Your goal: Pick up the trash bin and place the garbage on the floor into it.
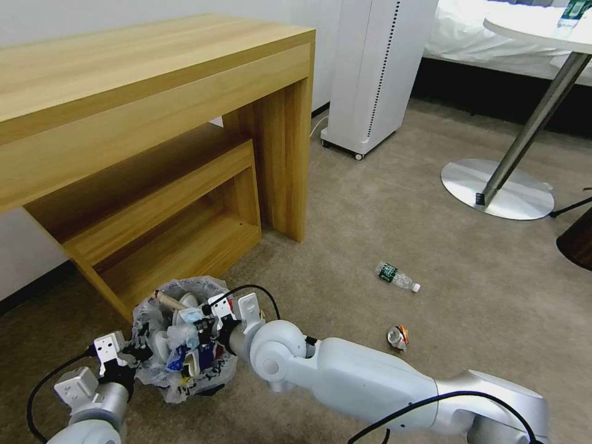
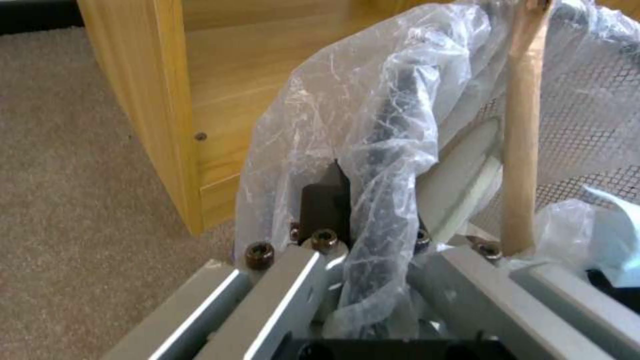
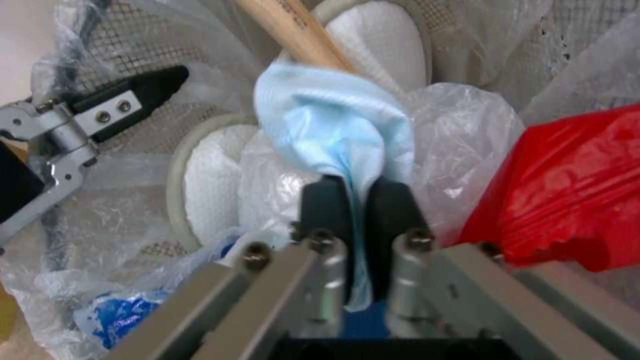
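The bin (image 1: 185, 336) sits on the carpet (image 1: 382, 222) near-left, by the desk (image 1: 154, 123). L gripper (image 1: 132, 354) is clamped on its left rim w/ the bag (image 2: 373, 150) pinched between the fingers. R gripper (image 3: 353, 210) is over the bin's right side, jaws nearly closed on the blue mask (image 3: 333, 120). Inside: slippers (image 3: 383, 40), stick (image 3: 293, 30), red wrapper (image 3: 573, 190). On the carpet to the right, the bottle (image 1: 396, 277) lies farther, the can (image 1: 398, 338) nearer.

My right gripper (image 3: 355, 200) has its jaws pinched on the light-blue mask (image 3: 333, 120) inside the trash bin (image 3: 120, 45). Around it I see two white slippers (image 3: 383, 42), a wooden stick (image 3: 293, 30) and a red wrapper (image 3: 573, 195), with the left gripper (image 3: 143, 92) at the bin's bagged rim.
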Controlling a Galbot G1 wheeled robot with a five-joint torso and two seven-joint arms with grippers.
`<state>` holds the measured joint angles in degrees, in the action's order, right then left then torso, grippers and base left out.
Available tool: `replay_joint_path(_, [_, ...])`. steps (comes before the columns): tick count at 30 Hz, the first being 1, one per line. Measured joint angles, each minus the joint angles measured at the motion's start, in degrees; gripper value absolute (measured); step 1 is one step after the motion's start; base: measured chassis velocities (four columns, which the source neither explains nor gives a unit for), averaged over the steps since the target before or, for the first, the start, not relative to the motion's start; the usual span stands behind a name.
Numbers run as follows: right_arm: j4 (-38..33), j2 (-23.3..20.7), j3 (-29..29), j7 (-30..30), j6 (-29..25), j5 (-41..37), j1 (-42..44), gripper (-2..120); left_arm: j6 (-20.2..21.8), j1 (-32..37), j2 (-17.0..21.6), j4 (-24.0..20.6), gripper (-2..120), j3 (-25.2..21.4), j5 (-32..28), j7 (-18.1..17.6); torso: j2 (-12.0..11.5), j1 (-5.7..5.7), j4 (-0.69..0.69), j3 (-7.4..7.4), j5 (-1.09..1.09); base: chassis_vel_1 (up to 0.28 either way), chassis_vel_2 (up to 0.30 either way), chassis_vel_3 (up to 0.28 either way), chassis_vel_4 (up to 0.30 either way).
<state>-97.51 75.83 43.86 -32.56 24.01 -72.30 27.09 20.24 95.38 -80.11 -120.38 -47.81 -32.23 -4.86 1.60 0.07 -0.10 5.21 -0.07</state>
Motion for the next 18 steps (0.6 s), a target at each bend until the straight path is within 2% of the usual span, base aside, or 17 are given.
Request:
replay_joint_path(3, [0.0,0.0,0.0,0.1,0.0,0.1,0.3,18,0.0,-0.1,0.1,0.1,1,0.0,-0.1,0.0,0.0,0.0,0.0,0.0,0.0,0.0,0.0,0.0,0.0])
replay_joint_path(4, [0.0,0.0,0.0,0.2,-0.1,0.2,0.4,24,0.0,-0.1,0.1,0.1,1,0.0,-0.1,0.0,0.0,0.0,0.0,0.0,0.0,0.0,0.0,0.0,0.0])
replay_joint_path(5, [0.0,0.0,0.0,0.2,-0.1,0.2,0.4,24,0.0,-0.1,0.1,0.1,1,0.0,-0.1,0.0,0.0,0.0,0.0,0.0,0.0,0.0,0.0,0.0,0.0])
replay_joint_path(8, [-0.7,-0.4,0.1,0.8,-0.8,1.2,0.9,37,0.0,-0.1,0.2,0.2,1,0.0,-0.1,0.0,0.0,0.0,0.0,0.0,0.0,0.0,0.0,0.0,0.0])
replay_joint_path(9, [-0.7,-0.4,0.1,0.8,-0.8,1.2,0.9,37,0.0,-0.1,0.2,0.2,1,0.0,-0.1,0.0,0.0,0.0,0.0,0.0,0.0,0.0,0.0,0.0,0.0])
replay_joint_path(11, [-1.6,-0.8,-0.3,1.2,-1.1,1.6,1.0,49,0.0,0.0,0.2,0.2,1,0.0,-0.1,0.0,0.0,0.0,0.0,0.0,0.0,0.0,0.0,0.0,0.0])
replay_joint_path(12, [-1.8,-0.9,-0.4,1.3,-1.1,1.7,1.1,51,0.0,0.1,0.3,0.2,1,0.0,-0.1,0.0,0.0,0.0,0.0,0.0,0.0,0.0,0.0,0.0,0.0])
replay_joint_path(13, [-2.5,-1.4,-0.7,1.6,-1.4,2.2,1.2,59,0.0,0.2,0.3,0.1,1,0.0,-0.1,0.0,0.0,0.0,0.0,0.0,0.0,0.0,0.0,0.0,0.0])
replay_joint_path(14, [-2.5,-1.4,-0.7,1.6,-1.4,2.2,1.2,59,0.0,0.2,0.3,0.1,1,0.0,-0.1,0.0,0.0,0.0,0.0,0.0,0.0,0.0,0.0,0.0,0.0])
replay_joint_path(17, [-4.2,-2.3,-1.6,2.6,-2.1,3.3,1.6,73,0.0,0.5,0.3,0.0,1,-0.2,-0.1,-0.1,0.0,0.0,0.0,0.0,0.0,0.0,0.0,0.0,0.0])
replay_joint_path(18, [-4.2,-2.3,-1.6,2.6,-2.1,3.3,1.6,73,0.0,0.5,0.3,0.0,1,-0.2,-0.1,-0.1,0.0,0.0,0.0,0.0,0.0,0.0,0.0,0.0,0.0])
